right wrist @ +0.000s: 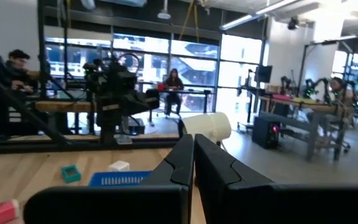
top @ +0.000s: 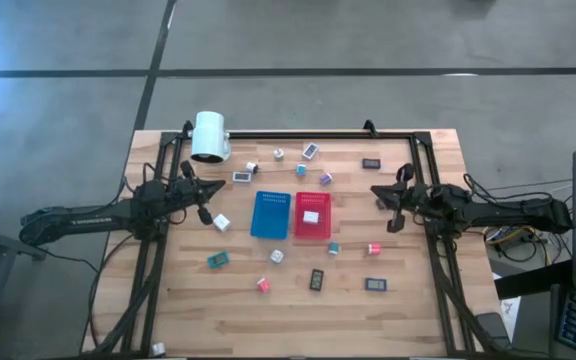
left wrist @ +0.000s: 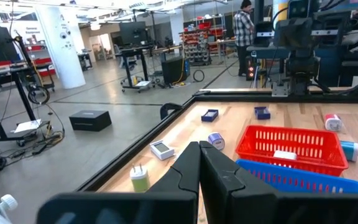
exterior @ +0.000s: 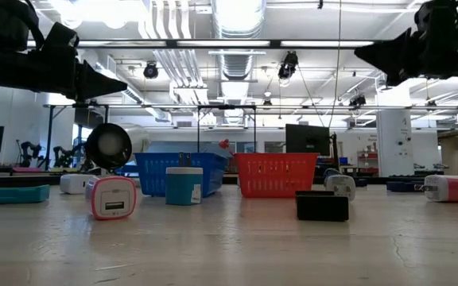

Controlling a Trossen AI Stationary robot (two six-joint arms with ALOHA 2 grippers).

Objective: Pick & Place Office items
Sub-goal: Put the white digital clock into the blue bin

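Note:
Small office items lie scattered over the wooden table: a white cube (top: 222,222), a teal one (top: 217,261), a pink one (top: 264,285), dark flat rectangles (top: 317,279) and others along the far side (top: 310,151). One white item (top: 311,216) lies inside the red tray (top: 313,232), which stands next to the blue tray (top: 270,214). My left gripper (top: 216,189) hovers shut and empty left of the trays, its fingers (left wrist: 199,149) pointing level across the table. My right gripper (top: 376,190) hovers shut and empty right of them, fingers (right wrist: 193,142) together.
A big white cylinder (top: 209,136) lies at the far left corner. A black frame (top: 298,133) runs along the table's far edge and sides. People sit and stand in the room beyond the table.

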